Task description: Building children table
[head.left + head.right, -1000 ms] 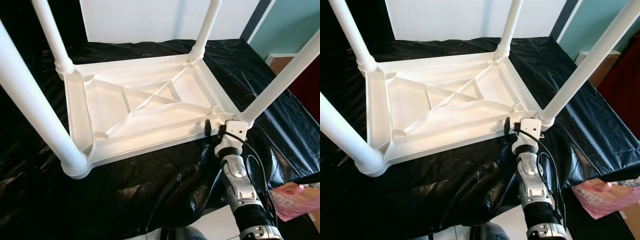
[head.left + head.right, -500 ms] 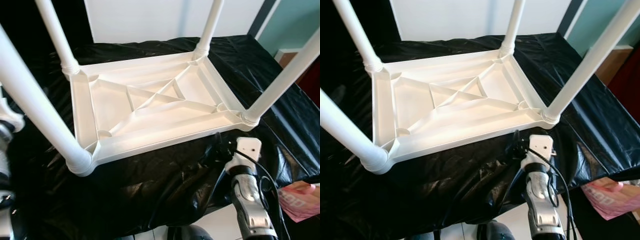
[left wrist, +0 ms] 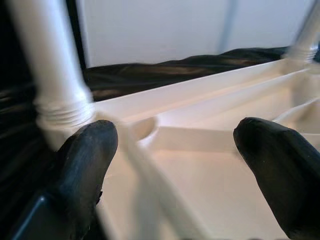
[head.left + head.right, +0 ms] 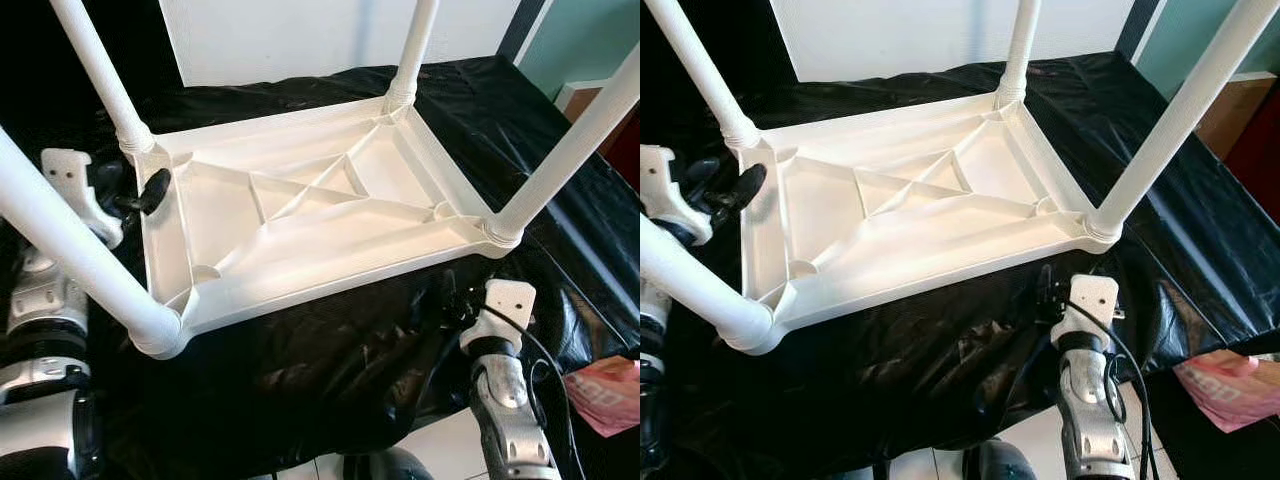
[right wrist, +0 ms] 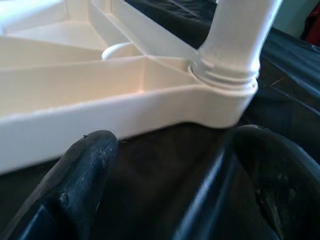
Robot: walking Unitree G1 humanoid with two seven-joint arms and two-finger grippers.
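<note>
A white plastic children's table (image 4: pixel 300 220) lies upside down on a black sheet (image 4: pixel 300 370), its four legs pointing up. My left gripper (image 4: pixel 725 185) is open at the table's left rim, just beside the far-left leg (image 4: pixel 100 70); in the left wrist view the left gripper (image 3: pixel 175 135) straddles the rim corner with nothing pinched. My right gripper (image 4: pixel 450 295) is open over the sheet, a short way in front of the near-right leg (image 4: pixel 570 150). In the right wrist view the right gripper (image 5: pixel 175 150) faces that leg's threaded socket (image 5: pixel 225 75) without touching it.
The near-left leg (image 4: pixel 70 250) slants across in front of my left arm. A pink package (image 4: pixel 603 390) lies at the lower right past the sheet's edge. A white board (image 4: pixel 300 40) stands behind the table. Pale floor (image 4: pixel 440 450) shows at the bottom.
My left arm has risen into view and reached the table's left rim by the far-left leg. My right gripper has drawn back from the near-right corner. The camera shifted slightly.
</note>
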